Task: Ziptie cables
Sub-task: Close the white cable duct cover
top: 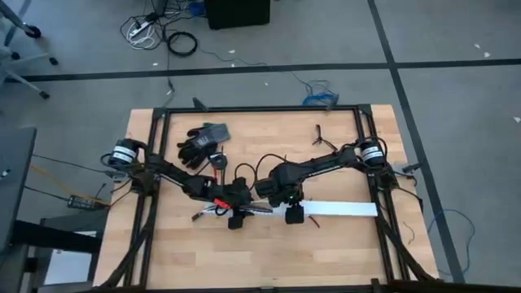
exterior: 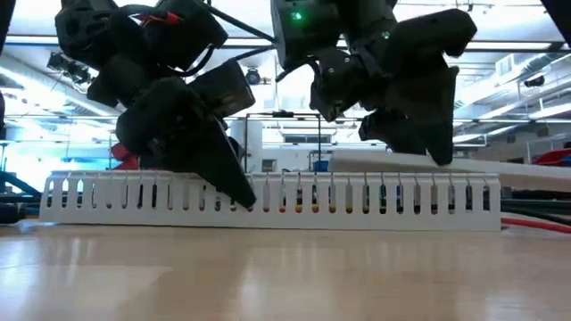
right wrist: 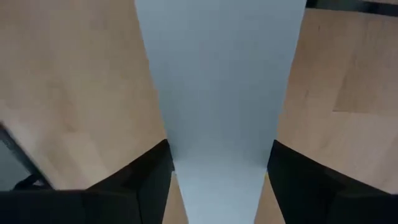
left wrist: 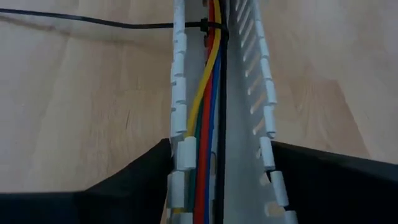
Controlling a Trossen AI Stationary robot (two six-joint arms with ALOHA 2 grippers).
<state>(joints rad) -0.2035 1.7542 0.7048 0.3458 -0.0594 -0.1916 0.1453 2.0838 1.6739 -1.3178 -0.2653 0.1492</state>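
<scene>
Left gripper: our left gripper (left wrist: 217, 186) straddles the long white slotted plastic channel (left wrist: 249, 124), one dark finger (left wrist: 134, 180) outside each wall. We cannot tell whether the walls are pinched or merely bracketed. We judge the straddle is meant to steady the trough while its wires are bound.

Cables: the bunch of thin wires in yellow, red, blue, green and black (left wrist: 208, 93) lies lengthwise in the channel's floor, running out between the left fingers. The strands look smooth and glossy, packed side by side rather than splayed.

Ziptie: the thin black plastic strap (left wrist: 93, 22) crosses the wires just beyond the left gripper, and its long free tail runs out across the pale wooden tabletop (left wrist: 81, 106). It appears looped round the bundle; whether it is pulled tight we cannot tell.

Right gripper: our right gripper (right wrist: 217, 180) brackets a flat, matte white strip (right wrist: 217, 74), likely the channel's lid, its fingers parted about the strip's width. Contact cannot be seen.

Channel wall: seen from table height, the comb-like teeth (exterior: 375, 201) stand even and upright, with colour showing through the slots.

Farther back: a pair of dark work gloves (top: 202, 142) lies near the far edge, well apart from the work.
</scene>
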